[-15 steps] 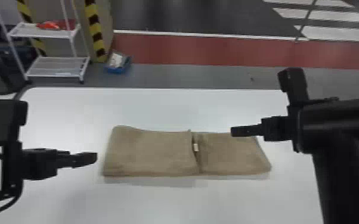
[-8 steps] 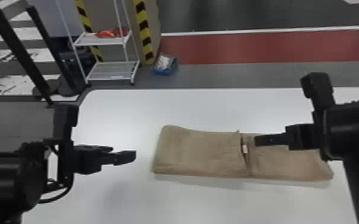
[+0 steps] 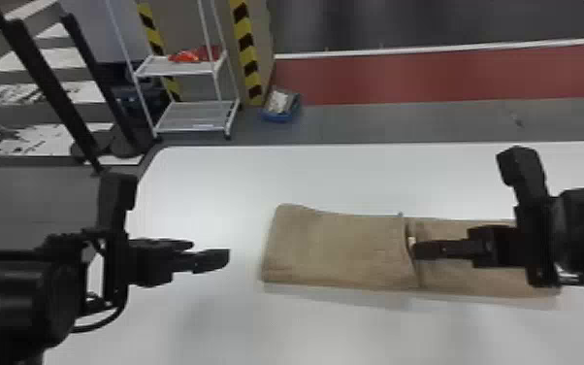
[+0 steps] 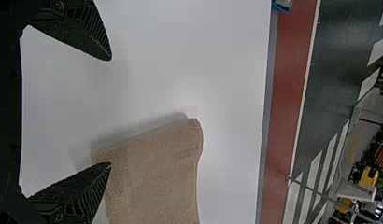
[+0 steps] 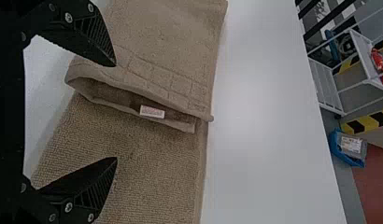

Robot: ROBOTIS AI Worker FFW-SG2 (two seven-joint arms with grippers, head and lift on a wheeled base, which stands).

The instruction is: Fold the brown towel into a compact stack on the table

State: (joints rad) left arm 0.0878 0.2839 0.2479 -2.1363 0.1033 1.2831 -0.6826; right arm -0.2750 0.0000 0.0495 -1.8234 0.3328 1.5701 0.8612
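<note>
The black two-fingered left hand (image 3: 210, 251) is spread wide. To its right, the folded brown cloth towel (image 3: 334, 252) lies flat on the white tabletop (image 3: 228, 325), its layered edge under the equally spread black right hand (image 3: 419, 250).

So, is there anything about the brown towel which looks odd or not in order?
Only a small thing: the brown towel gapes open midway along, at its folded-over edge, baring a white label, so the fold looks untidy. No spill or damage stands out.
</note>
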